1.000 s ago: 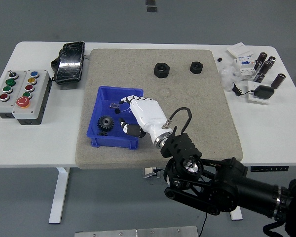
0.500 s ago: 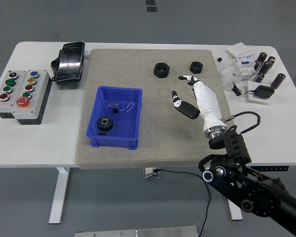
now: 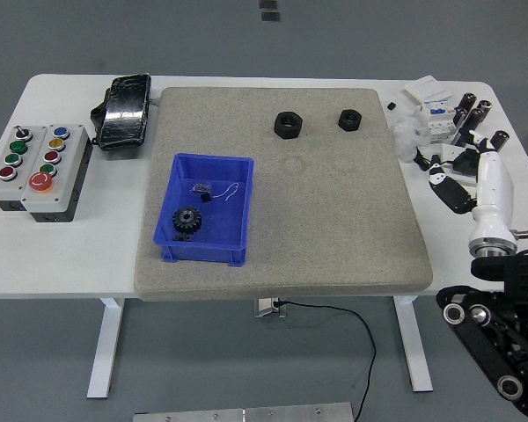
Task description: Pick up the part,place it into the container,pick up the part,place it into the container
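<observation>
One white right hand [image 3: 475,176] is seen at the table's right edge, fingers loose and apart, nothing held. One blue container [image 3: 204,220] is seen on the grey mat [image 3: 334,220], with one black gear [image 3: 187,220] inside. Two black nuts [image 3: 288,125] are seen farther back.

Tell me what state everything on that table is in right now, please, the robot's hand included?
Right hand: open, holding nothing, over the table's right edge.
Blue bin: upright on the mat, holding a gear.
Gear: lying flat in the bin's near left part.
Larger black nut: on the mat, outside the bin.
Smaller black nut: on the mat, outside the bin.
Button box: resting at the table's left end, untouched.
</observation>
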### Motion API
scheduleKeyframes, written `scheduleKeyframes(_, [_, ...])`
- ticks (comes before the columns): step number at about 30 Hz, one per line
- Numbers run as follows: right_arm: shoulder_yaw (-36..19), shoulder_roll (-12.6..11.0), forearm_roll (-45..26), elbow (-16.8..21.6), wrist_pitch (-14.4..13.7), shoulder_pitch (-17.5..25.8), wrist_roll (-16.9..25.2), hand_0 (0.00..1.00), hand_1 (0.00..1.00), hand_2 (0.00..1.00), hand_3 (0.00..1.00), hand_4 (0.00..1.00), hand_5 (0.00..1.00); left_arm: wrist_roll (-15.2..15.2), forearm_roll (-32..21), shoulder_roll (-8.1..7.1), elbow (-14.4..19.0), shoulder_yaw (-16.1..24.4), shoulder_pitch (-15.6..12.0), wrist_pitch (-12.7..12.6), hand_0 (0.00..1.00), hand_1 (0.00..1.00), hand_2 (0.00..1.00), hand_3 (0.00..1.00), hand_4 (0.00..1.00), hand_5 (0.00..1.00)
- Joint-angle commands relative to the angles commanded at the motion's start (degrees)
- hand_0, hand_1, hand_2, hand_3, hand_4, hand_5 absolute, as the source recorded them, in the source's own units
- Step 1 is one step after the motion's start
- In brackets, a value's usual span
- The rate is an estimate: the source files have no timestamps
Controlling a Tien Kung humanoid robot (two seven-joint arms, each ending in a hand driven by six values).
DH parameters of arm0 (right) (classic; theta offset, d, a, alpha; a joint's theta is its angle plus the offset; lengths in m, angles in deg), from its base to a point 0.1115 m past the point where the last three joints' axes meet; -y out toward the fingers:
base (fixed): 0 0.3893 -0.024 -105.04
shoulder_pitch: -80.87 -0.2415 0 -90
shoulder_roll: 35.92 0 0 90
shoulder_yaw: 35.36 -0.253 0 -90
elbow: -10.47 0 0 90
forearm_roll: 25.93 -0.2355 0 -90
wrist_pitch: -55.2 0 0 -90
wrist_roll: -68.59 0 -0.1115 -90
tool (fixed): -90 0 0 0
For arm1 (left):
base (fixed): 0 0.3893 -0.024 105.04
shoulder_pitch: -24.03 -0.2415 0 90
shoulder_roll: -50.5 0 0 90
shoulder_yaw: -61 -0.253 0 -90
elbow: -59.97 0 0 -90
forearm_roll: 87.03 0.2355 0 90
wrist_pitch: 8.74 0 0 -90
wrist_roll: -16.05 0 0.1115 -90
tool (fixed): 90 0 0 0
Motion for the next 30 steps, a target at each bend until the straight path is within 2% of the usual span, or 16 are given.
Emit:
scheduleKeyframes(8, [-7.8,2.0,-14.5,-1.5,0.0,1.2,11.6,0.667,0.750,0.777,0.846,0.672,0.285,0.1,0.6,0.09,0.0,0.1,-0.2,-0.3,0.629,0.552,0.534,0.605,0.652,0.365])
scheduleKeyframes(14, [-11.1,2.7,-23.6,-2.0,0.0,1.7,18.9,0.669,0.746,0.773,0.832,0.684,0.301,-0.2,0.3,0.60,0.0,0.8,-0.8,-0.4,0.629,0.552,0.535,0.606,0.654,0.365])
scheduleKeyframes(18, [-11.3,3.0,-26.7,-2.2,0.0,1.4,20.2,0.669,0.746,0.773,0.832,0.684,0.301,-0.3,0.5,0.94,0.0,1.1,-0.8,-0.4,0.629,0.552,0.535,0.606,0.654,0.365])
scheduleKeyframes(30, [-10.4,3.2,-27.6,-2.5,0.0,0.9,20.4,0.670,0.745,0.772,0.817,0.697,0.310,-0.4,0.5,0.76,0.0,1.1,-0.5,-0.4,0.630,0.552,0.535,0.606,0.655,0.366])
